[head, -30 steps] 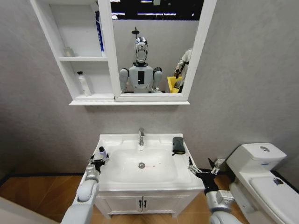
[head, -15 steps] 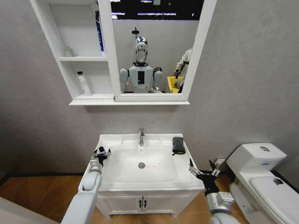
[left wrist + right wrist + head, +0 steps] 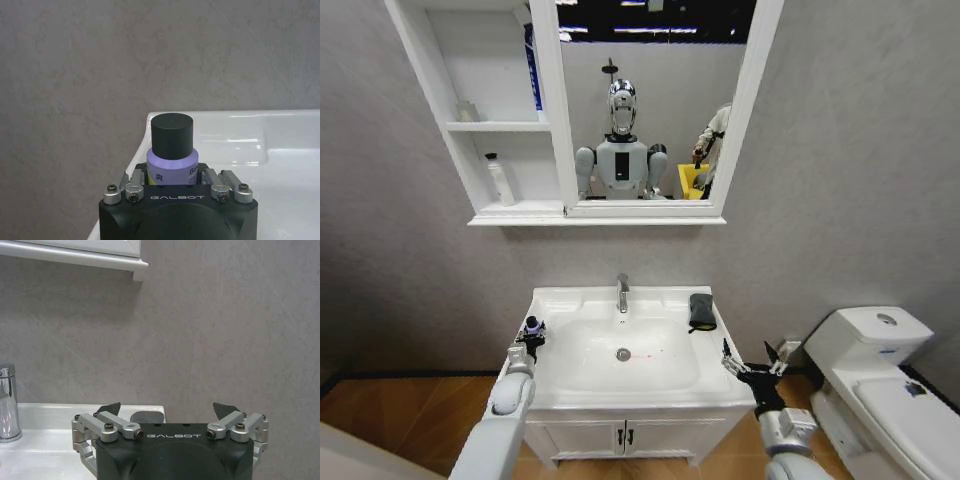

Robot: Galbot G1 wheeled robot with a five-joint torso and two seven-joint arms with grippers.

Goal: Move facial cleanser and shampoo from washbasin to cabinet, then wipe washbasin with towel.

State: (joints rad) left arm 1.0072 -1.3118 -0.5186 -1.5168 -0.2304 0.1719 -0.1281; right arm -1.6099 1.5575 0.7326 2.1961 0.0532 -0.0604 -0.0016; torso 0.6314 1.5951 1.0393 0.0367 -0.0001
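The left claw [image 3: 531, 331] is clamped round one purple bottle with a black cap [image 3: 172, 152], probably the facial cleanser, at the washbasin's [image 3: 582, 385] left edge. It should rise straight, clear of the rim, before swinging to the cabinet [image 3: 480, 125], where one white bottle [image 3: 500, 180] stands on the lower shelf. The right claw [image 3: 756, 362] hangs spread and empty off the right edge, and one towel [image 3: 701, 311] lies at the back right corner.

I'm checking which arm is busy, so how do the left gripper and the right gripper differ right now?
The left gripper is shut on the purple bottle with a black cap at the washbasin's left edge; the right gripper is open and holds nothing. The left one sits over the basin's rim, the right one hangs beside the basin's right front corner, off it. Both are black with silver finger links.
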